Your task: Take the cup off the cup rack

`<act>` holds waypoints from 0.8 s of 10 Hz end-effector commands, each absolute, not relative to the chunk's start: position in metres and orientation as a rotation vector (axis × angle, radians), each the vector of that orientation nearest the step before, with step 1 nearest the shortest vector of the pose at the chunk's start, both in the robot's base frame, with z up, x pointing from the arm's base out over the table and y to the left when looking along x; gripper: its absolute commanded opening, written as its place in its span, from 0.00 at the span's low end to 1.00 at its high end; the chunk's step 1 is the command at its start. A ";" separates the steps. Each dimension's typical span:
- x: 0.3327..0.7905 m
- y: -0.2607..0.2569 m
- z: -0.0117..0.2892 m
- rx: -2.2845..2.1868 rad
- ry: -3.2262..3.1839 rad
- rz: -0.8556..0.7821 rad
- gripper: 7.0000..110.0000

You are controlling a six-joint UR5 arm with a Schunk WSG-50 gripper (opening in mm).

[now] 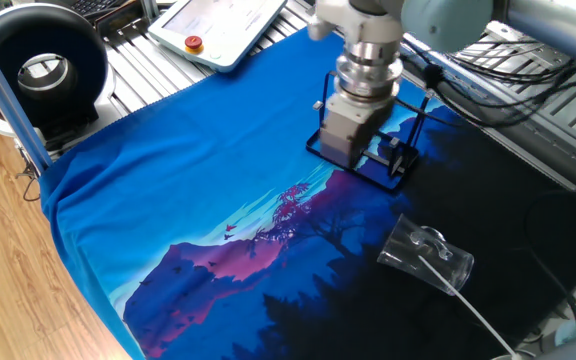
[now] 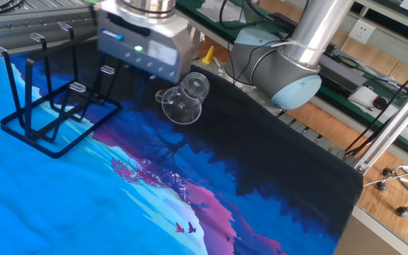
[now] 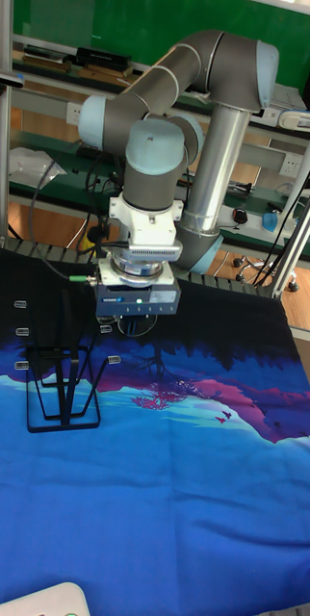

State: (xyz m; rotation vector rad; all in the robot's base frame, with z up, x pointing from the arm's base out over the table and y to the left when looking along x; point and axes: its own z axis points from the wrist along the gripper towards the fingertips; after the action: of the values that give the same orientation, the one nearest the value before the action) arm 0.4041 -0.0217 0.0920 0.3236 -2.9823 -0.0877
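Note:
The clear cup [image 1: 428, 255] lies on its side on the dark part of the cloth, apart from the rack; in the other fixed view the cup [image 2: 183, 99] rests just right of the gripper. The black wire cup rack [image 2: 48, 106] stands upright with bare pegs, and the rack [image 1: 393, 165] is partly hidden behind the gripper body. My gripper [image 1: 346, 155] hangs pointing down between rack and cup, holding nothing. Its fingers are hidden under the body [image 2: 144, 49], so their spread does not show. In the tall view the gripper [image 3: 136, 318] hovers right of the rack [image 3: 64, 385], and the cup shows just below the gripper.
A blue printed cloth [image 1: 198, 190] covers the table. A white teach pendant [image 1: 218, 25] and a black round device [image 1: 43, 65] sit beyond its far left edge. Cables [image 1: 488, 90] run behind the arm, and a thin white cable [image 1: 478, 310] crosses by the cup.

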 end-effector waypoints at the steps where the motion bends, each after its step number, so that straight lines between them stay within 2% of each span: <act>1: 0.345 -0.028 0.106 0.283 -2.862 -0.091 0.00; 4: 0.353 -0.042 0.090 0.300 -2.885 -0.075 0.00; 7: 0.393 -0.033 0.082 0.353 -3.022 -0.128 0.00; 8: 0.408 -0.021 0.082 0.361 -3.082 -0.199 0.00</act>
State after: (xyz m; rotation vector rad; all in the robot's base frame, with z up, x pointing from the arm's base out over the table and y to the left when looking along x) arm 0.3848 -0.0316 0.0838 0.3381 -2.9904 -0.1257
